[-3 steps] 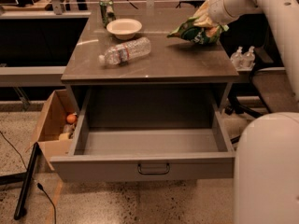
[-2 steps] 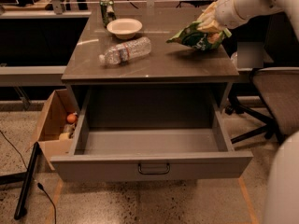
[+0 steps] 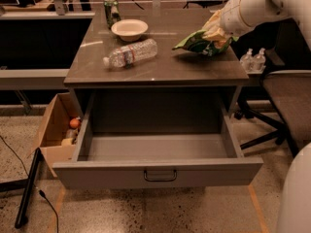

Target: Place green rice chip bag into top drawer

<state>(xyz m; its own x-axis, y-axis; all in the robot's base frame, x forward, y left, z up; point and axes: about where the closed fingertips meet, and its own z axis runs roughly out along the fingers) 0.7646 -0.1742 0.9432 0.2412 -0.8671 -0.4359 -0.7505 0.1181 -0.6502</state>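
Note:
The green rice chip bag is held a little above the right part of the table top. My gripper is shut on the bag's right end, reaching in from the upper right on a white arm. The top drawer stands pulled wide open below the table top, grey, with a dark pull handle at the front centre. Its inside is bare. The gripper and bag are behind and above the drawer's right side.
A clear water bottle lies on the table's left middle. A white bowl and a green can stand at the back left. A brown cardboard box sits on the floor left. An office chair is at the right.
The gripper with the bag has shifted a little left over the table. The white arm part in the lower right has moved further out of the view.

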